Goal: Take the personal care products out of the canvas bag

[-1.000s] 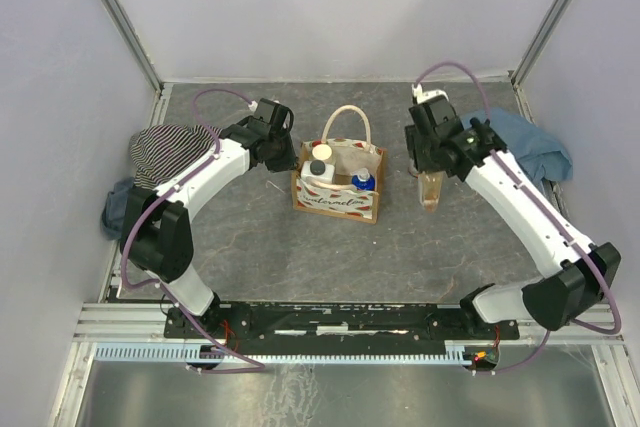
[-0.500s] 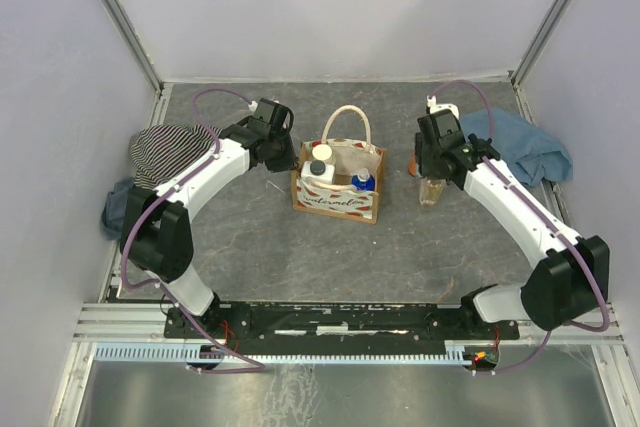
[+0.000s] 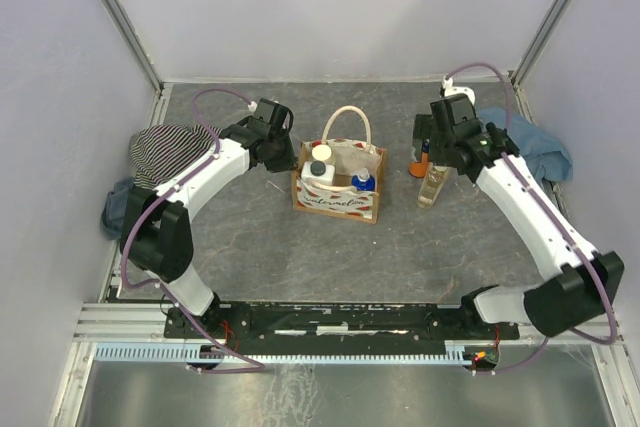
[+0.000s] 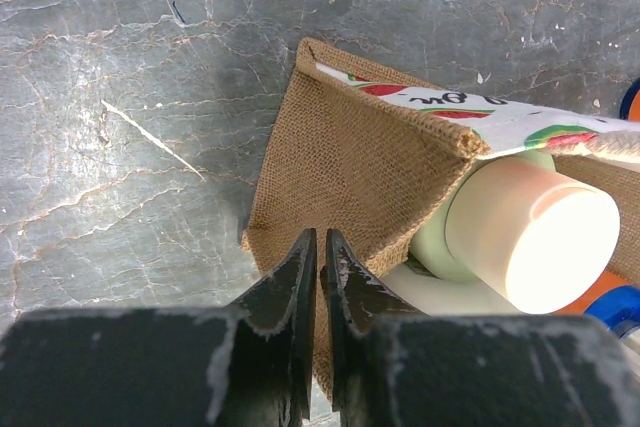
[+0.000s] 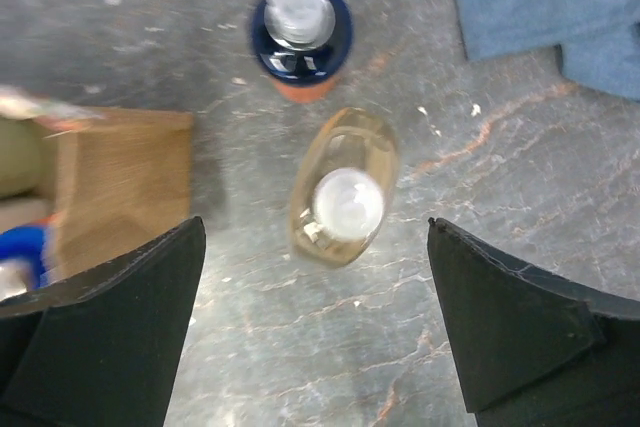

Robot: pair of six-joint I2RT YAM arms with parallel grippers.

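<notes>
Reference: clock directions are read in the top view, 12 being the far side of the table [image 3: 300,247].

Canvas bag [image 3: 338,185]: found upright at mid-table, one handle looped up, white panel with black lettering turned to 6 o'clock.

Left gripper [image 4: 320,252]: set at the bag's 10 o'clock corner. The fingers are drawn to a thin slit and are pinched on the tan side wall.

Right gripper [image 5: 315,237]: held above the table at 3 o'clock of the bag. The fingers are spread wide and nothing is gripped.

Clear yellowish bottle [image 3: 431,190]: stood upright on the table, white cap up, seen directly beneath the spread right fingers in the right wrist view. No contact with them is seen.

Orange bottle [image 3: 421,167]: stood upright at 11 o'clock of the clear yellowish bottle, just beside it. A dark-blue collar and a clear pump head are noted. It stands between the bag and the blue cloth [image 3: 530,147].

Contents in bag: 3 bottles are counted.
- white bottle [image 3: 318,169]: dark cap, 9 o'clock side.
- pale-green bottle [image 4: 530,247]: cream cap, far-left corner, close to the pinched wall.
- blue pump bottle [image 3: 364,183]: 3 o'clock side.

Outside bag: 2 bottles are counted, both at 3 o'clock.

Striped garment [image 3: 165,150]: heaped at 9 o'clock, well apart from the bag, beside the left arm.
</notes>
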